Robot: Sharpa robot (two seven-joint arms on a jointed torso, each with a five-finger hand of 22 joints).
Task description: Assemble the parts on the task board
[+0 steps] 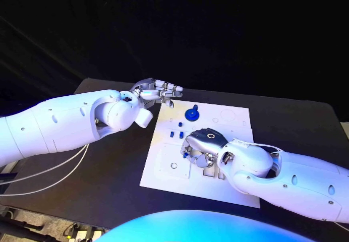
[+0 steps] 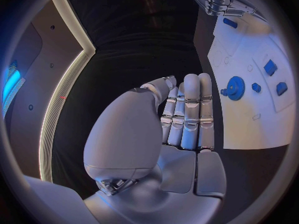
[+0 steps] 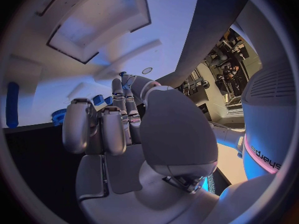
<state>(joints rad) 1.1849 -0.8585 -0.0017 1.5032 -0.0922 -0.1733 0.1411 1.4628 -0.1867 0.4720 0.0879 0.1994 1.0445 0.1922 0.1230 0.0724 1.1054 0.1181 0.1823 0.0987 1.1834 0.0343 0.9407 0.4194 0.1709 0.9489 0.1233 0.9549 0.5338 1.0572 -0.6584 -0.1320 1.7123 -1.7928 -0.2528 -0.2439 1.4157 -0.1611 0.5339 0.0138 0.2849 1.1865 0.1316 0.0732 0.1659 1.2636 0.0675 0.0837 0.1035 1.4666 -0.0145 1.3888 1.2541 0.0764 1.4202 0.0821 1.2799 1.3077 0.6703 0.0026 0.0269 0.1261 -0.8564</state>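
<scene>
I see my right robot hand (image 1: 202,146) mid-frame on the white board (image 1: 164,169), grip unclear; left robot hand (image 1: 156,92) upper-centre, fingers together, holding nothing.

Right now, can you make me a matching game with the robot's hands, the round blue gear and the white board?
Things:
1. left hand
2. right hand
3. blue gear
4. task board

Places:
A. lying flat on the black table
B. down over the board's middle
C. on the board near its far edge
D. by the board's far left corner

Pairs: 1-D, 2-B, 3-C, 4-A
</scene>
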